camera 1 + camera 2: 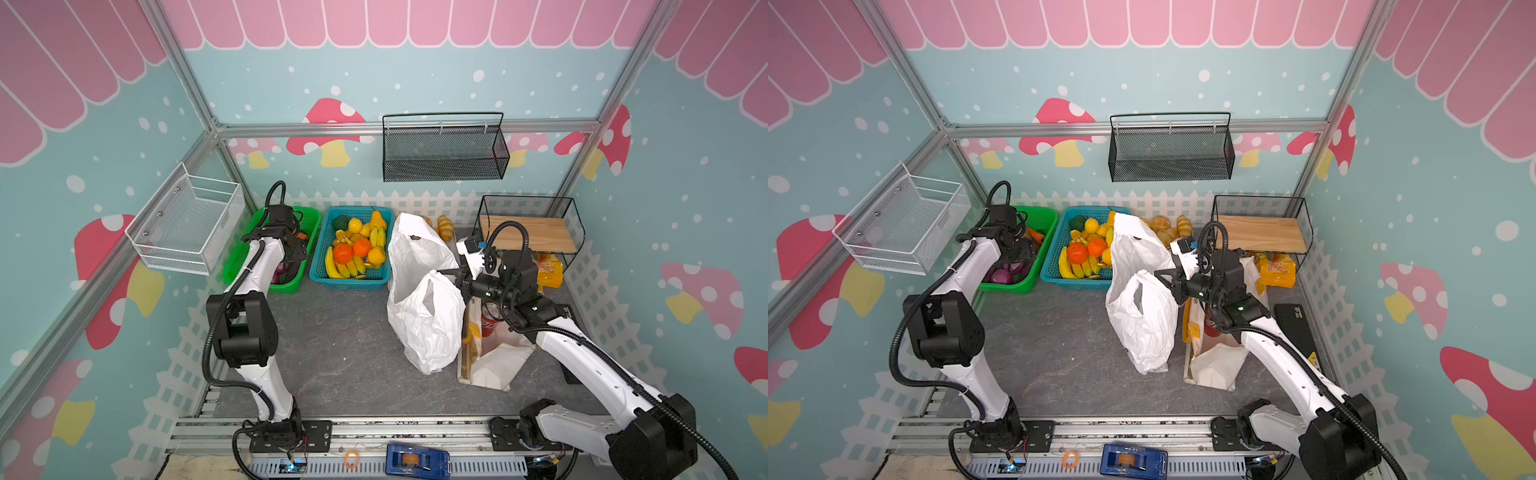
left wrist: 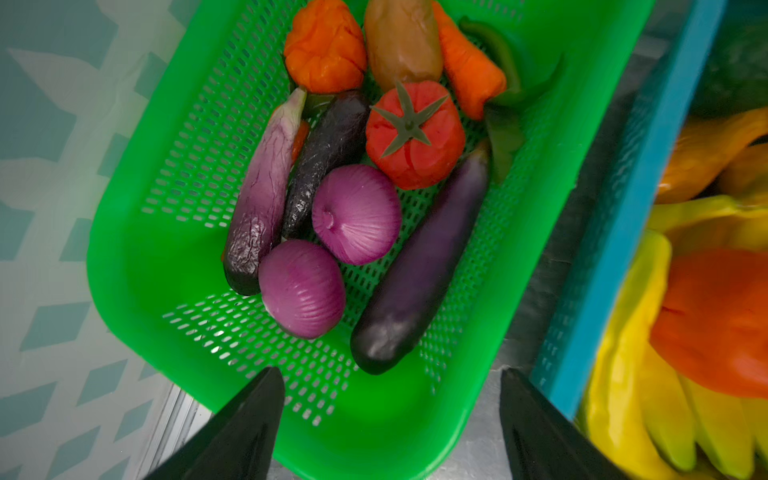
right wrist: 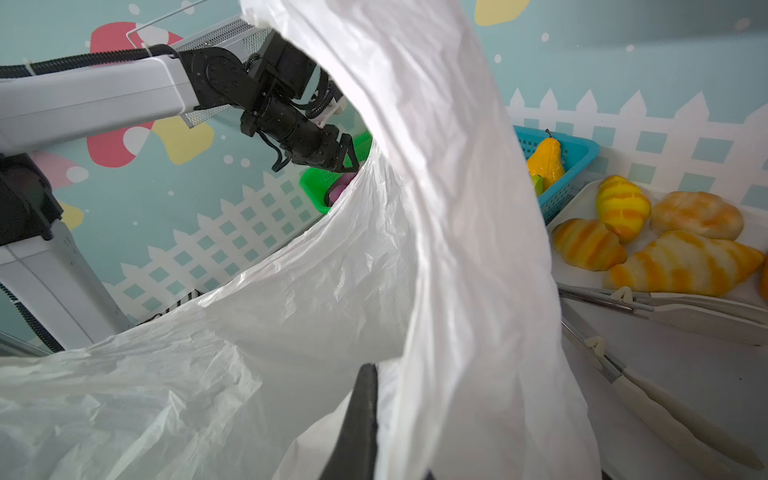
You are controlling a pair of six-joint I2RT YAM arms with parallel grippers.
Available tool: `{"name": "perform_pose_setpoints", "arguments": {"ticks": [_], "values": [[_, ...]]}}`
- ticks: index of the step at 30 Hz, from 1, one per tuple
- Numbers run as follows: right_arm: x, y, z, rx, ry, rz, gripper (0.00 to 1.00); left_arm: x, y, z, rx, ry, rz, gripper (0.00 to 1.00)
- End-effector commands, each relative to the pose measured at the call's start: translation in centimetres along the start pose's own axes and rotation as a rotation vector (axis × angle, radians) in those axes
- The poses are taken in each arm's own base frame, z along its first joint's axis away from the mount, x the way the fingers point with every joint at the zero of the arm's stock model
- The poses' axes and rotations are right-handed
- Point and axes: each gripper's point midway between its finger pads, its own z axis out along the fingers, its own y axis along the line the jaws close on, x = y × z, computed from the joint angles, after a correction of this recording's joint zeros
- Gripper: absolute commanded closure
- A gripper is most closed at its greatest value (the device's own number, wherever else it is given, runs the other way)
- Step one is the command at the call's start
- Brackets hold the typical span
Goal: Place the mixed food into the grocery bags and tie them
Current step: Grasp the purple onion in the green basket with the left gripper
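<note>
Near rail, 6 o'clock (12 is the far wall in both top views): I see a blue tape dispenser (image 1: 417,464) lying on the rail.
Table, 4 o'clock: the tote (image 1: 496,365) with yellow handles sits open, and a red soda can (image 1: 490,322) shows inside its mouth.
Table, 3 o'clock: the plastic bag (image 1: 424,328) stands crumpled just beside the tote, on the tote's 9 o'clock side, touching it.
Right gripper (image 1: 446,272): clenched on the upper edge of the plastic bag; my right wrist view shows the film draped over a black finger (image 3: 365,415).
Left gripper (image 2: 390,376): released, jaws spread wide, nothing between them, hanging above the green basket (image 2: 137,270).
Table, 10 o'clock: the green basket holds two purple onions (image 2: 357,214) touching each other, the tomato (image 2: 415,133) just beside one of them, and eggplants (image 2: 419,266) on either side.
Table, 12 o'clock: blue basket (image 1: 353,282) with oranges and bananas.
Far edge, 1 o'clock: croissants (image 3: 681,266) on a white tray, beyond the plastic bag.
</note>
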Motion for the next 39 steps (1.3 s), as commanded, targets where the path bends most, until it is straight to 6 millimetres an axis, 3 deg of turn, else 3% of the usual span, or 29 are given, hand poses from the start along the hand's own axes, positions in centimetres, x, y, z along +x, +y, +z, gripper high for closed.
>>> {"name": "perform_pose_setpoints", "arguments": {"ticks": [1,8,15,21,30,39], "values": [[-0.1,0.0,-0.2,0.005,-0.016,-0.038,1.0,-0.9,1.1,1.4,-0.039,0.016,0.041,0.16],[-0.2,-0.1,-0.2,0.011,-0.014,-0.037,1.0,-0.7,1.0,6.5,-0.066,0.089,0.061,0.15],[-0.1,-0.2,-0.1,0.017,-0.006,-0.037,1.0,-0.6,2.1,9.6,-0.08,0.131,0.04,0.13],[0.3,-0.5,-0.1,0.029,0.004,-0.034,1.0,0.0,1.5,11.8,-0.057,0.167,0.043,0.13],[0.7,-0.8,0.4,0.026,0.021,-0.025,1.0,0.5,0.3,13.2,-0.01,0.196,0.019,0.23],[0.7,-0.7,0.3,0.025,0.022,-0.025,1.0,1.4,0.5,14.0,-0.013,0.222,0.017,0.14]]}}
